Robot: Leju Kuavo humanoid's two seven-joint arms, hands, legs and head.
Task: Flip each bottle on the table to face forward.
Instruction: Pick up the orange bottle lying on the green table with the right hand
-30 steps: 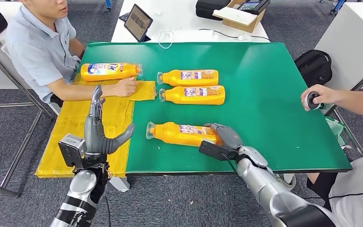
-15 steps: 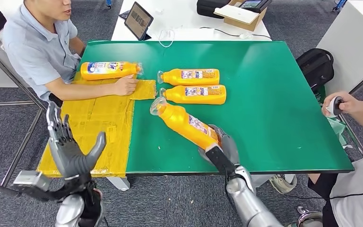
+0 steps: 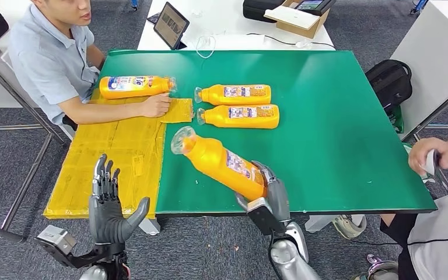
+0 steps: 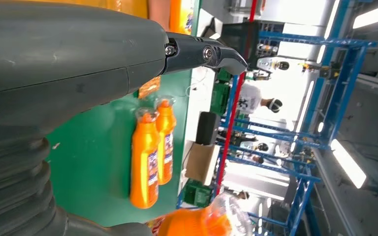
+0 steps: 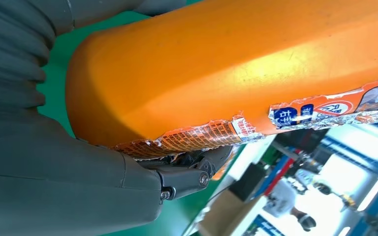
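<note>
The held bottle sat low in the centre of the head frame, tilted, its clear cap end raised toward the upper left and its base gripped by the right hand, whose fingers wrapped its lower body. In the right wrist view the same orange bottle pressed against that hand, its torn label showing. Above it in the head frame, two bottles lay side by side on the green table, caps pointing left. A fourth bottle lay at upper left, beside a person's hand on yellow cardboard. The left hand hung at lower left, fingers spread apart, holding nothing.
</note>
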